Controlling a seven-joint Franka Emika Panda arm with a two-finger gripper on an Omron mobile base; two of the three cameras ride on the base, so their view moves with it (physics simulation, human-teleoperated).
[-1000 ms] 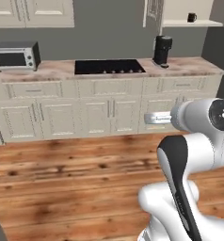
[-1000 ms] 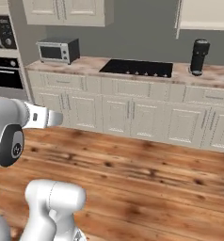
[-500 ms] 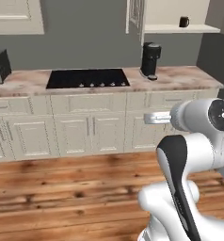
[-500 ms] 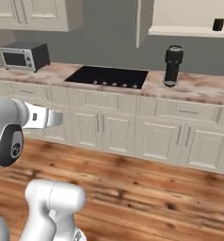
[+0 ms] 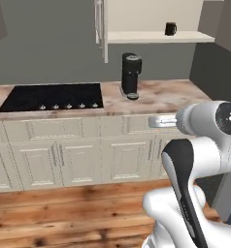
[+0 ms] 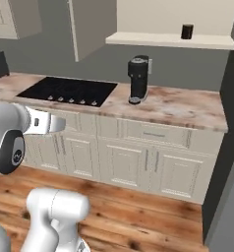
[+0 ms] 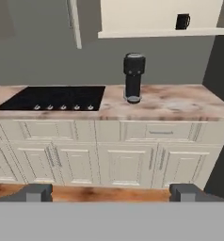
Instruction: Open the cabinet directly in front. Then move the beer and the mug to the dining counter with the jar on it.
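The cabinet (image 5: 151, 14) stands open on the wall above the counter, its door (image 6: 84, 29) swung out and seen nearly edge-on. On its pale shelf (image 7: 147, 33) sits the small dark mug (image 5: 170, 28) (image 6: 187, 31) (image 7: 182, 21), far to the right. The beer, the jar and the dining counter are out of view. My gripper (image 7: 112, 193) is open and holds nothing. Its fingertips (image 7: 36, 192) stand wide apart, well back from the counter and far below the shelf.
A black coffee machine (image 5: 130, 76) stands on the marbled counter (image 5: 161, 97), right of the black cooktop (image 5: 52, 97). Cream drawers and doors (image 7: 128, 160) run beneath. A dark wall (image 6: 227, 162) closes the right side. Wooden floor (image 5: 64, 213) lies between me and the counter.
The whole picture has slid left and grown: the base has driven right and closer. The microwave has left the view, and the open cabinet with the mug now sits nearer the middle.
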